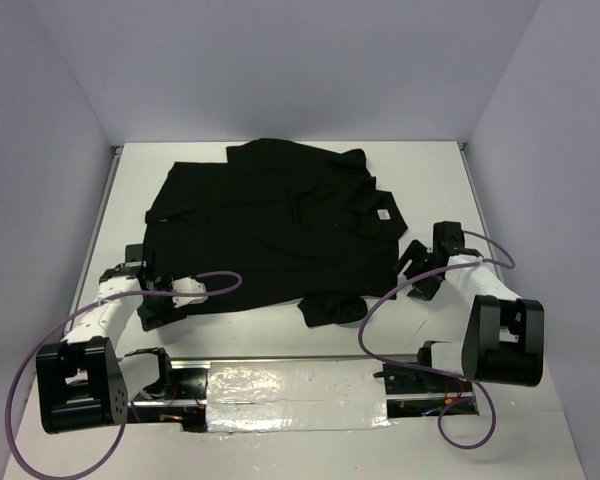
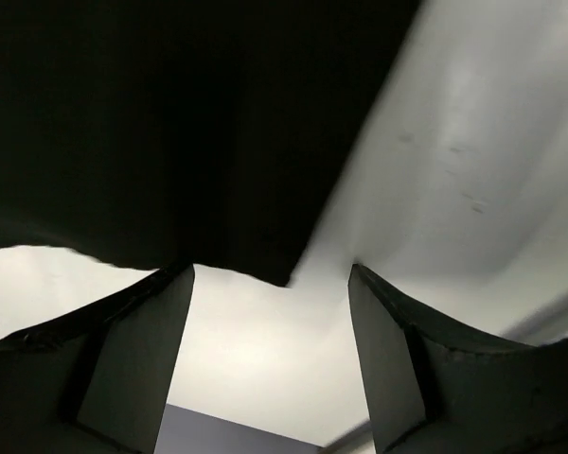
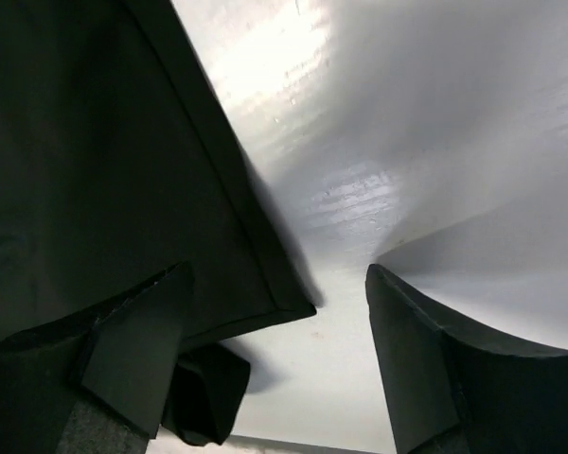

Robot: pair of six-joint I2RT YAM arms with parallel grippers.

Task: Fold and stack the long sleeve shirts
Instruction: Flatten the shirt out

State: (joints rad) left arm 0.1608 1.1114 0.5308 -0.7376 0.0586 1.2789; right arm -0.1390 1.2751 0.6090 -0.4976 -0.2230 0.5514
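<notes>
Here, a matte black shirt [image 1: 280,225] lies roughly squared, seemingly soft.

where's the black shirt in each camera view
Top external: the black shirt lies spread across the middle of the table.
Left wrist: the shirt fills the upper left.
Right wrist: the shirt covers the left side.
Shared landmark: the white table bordering the shirt's edge.

Light even, top view sharp; glare on shiny strip [image 1: 300,392] at 6 o'clock. Wrist views soft; shirt [image 2: 170,123] underexposed, detail lost.
</notes>
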